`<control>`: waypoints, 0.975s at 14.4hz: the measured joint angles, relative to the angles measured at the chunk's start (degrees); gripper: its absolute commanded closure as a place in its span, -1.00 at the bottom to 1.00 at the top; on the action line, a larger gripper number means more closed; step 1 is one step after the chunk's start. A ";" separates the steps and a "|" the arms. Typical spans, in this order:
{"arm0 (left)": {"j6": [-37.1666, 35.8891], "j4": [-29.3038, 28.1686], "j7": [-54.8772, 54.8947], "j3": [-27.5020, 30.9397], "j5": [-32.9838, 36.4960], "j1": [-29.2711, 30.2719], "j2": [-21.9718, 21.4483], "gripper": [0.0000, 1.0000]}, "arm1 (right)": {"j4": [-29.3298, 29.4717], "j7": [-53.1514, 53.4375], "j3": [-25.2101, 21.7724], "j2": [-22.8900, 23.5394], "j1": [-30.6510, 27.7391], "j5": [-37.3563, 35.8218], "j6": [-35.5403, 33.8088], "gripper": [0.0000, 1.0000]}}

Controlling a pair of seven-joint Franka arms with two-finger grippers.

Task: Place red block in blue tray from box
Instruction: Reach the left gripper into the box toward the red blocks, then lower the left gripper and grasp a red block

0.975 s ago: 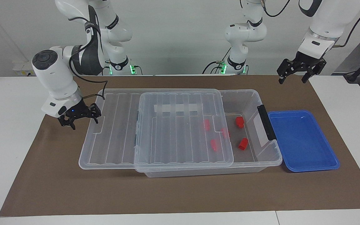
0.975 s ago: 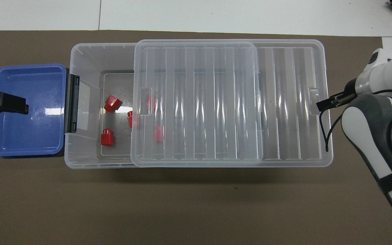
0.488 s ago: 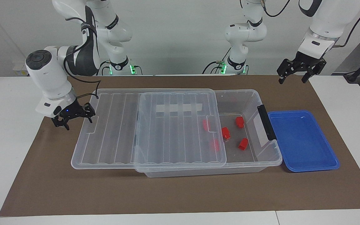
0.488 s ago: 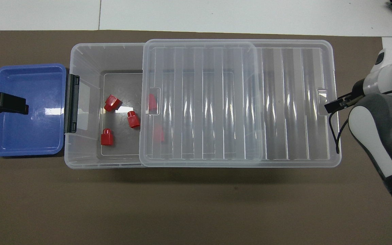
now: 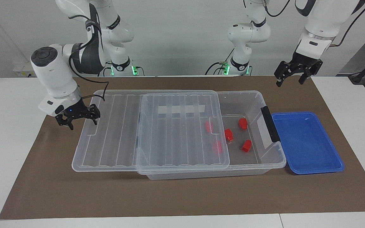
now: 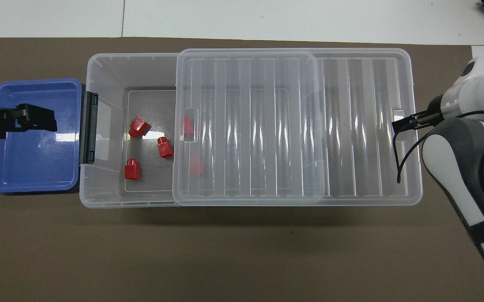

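Observation:
The clear box (image 5: 248,98) (image 6: 103,71) lies along the mat, its black latch (image 5: 267,123) beside the blue tray (image 5: 305,142) (image 6: 32,167). Its ribbed lid (image 5: 169,133) (image 6: 288,126) is slid toward the right arm's end, leaving the tray end uncovered. Three red blocks (image 5: 242,123) (image 5: 229,134) (image 5: 246,145) lie uncovered on the box floor, and they also show in the overhead view (image 6: 139,126). Two more red blocks (image 5: 208,126) (image 5: 217,147) show through the lid. My right gripper (image 5: 79,120) (image 6: 397,126) is open at the lid's end tab. My left gripper (image 5: 291,77) (image 6: 44,119) is open, raised over the empty tray.
The brown mat (image 5: 182,196) covers the table's middle, with white table (image 5: 8,142) around it. The slid lid overhangs the box at the right arm's end.
The right gripper dragged the lid further toward its own end, uncovering a third red block, then came back over the lid's end tab. The left gripper moved slightly toward the box.

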 measured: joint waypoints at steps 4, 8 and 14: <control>6.45 -3.42 -5.16 -0.38 0.02 -3.50 2.09 -1.00 | 0.12 12.27 0.16 -3.40 3.58 0.00 -3.65 -0.98; 22.12 -11.83 -13.92 -0.23 3.57 -5.97 9.00 -1.00 | 3.41 17.61 0.16 -6.70 4.46 0.86 -11.59 -0.98; 28.25 -12.83 -26.20 -0.29 7.38 -10.36 15.45 -1.00 | 12.94 18.12 -0.12 -7.02 4.12 1.85 -19.82 -0.99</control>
